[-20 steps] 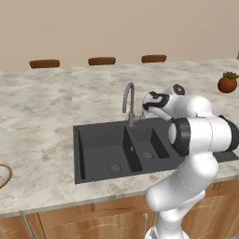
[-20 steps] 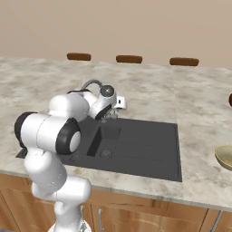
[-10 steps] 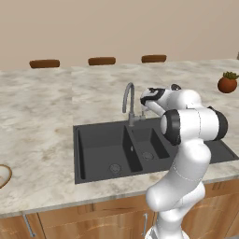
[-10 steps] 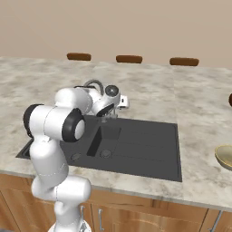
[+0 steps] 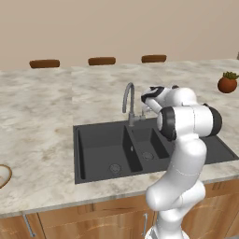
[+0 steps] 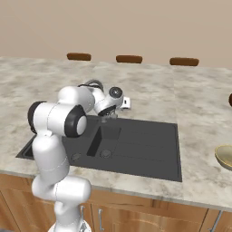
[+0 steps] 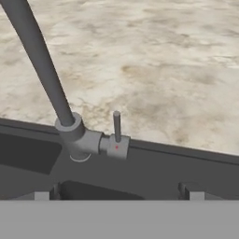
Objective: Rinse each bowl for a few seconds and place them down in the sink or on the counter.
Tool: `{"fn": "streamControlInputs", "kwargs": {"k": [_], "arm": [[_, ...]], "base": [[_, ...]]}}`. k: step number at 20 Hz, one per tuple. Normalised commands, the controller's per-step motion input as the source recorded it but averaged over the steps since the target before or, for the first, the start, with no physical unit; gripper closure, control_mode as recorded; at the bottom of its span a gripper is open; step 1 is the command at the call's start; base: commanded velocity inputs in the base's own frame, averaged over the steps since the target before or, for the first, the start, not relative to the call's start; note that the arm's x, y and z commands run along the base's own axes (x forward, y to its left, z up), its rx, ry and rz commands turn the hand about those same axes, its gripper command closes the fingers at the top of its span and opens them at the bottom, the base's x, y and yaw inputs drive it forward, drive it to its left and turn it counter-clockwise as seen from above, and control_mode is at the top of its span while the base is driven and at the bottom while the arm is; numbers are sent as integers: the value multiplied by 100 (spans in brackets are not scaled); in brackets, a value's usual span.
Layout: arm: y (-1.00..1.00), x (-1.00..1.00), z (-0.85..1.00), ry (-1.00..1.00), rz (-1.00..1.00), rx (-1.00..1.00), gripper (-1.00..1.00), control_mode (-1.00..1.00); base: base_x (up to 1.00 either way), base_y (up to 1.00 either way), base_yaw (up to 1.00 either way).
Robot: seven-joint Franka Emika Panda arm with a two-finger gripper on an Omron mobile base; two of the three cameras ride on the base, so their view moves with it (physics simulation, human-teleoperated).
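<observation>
at the back rim of the sink, the gripper has swung closer to the tap over the last second, jaws spread wide and empty; its lever now stands just ahead; this looks like the reach to start the water; both bowls wait untouched on the worktop, the whitish bowl far left, the olive bowl far right.

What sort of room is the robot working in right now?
A kitchen, rendered rather than real. A black two-basin sink with a gooseneck tap is set into a marbled stone counter over wooden cabinets; brown chair backs line the far edge.
</observation>
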Motion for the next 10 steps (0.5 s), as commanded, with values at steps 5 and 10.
{"fn": "streamControlInputs", "kwargs": {"k": [5, 10], "arm": [[0, 11, -19, 0, 0, 0, -100, -100], [0, 21, -17, 0, 0, 0, -100, -100]], "base": [[0, 0, 0], [0, 0, 0]]}}
